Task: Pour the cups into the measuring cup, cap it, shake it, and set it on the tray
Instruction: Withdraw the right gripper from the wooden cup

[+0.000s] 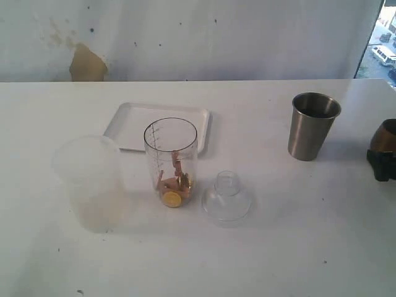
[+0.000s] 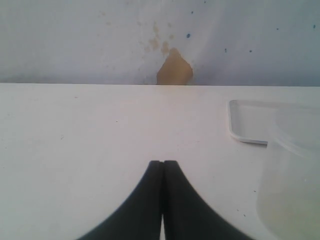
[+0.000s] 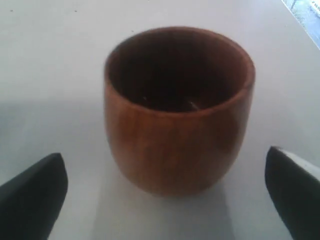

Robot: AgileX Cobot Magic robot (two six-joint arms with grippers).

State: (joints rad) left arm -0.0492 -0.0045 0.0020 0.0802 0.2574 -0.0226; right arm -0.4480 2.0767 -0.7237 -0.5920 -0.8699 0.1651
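The clear measuring cup stands upright mid-table with brown bits and a yellow slice at its bottom. Its clear domed cap sits on the table just right of it. Behind them lies the white tray, also seen in the left wrist view. To the right stands the steel tumbler. The brown wooden cup sits upright at the far right edge. My right gripper is open, one finger on each side of the wooden cup and apart from it. My left gripper is shut on nothing, over bare table.
A wide frosted plastic cup stands left of the measuring cup, close to my left gripper. A wall with a brown patch runs along the table's far edge.
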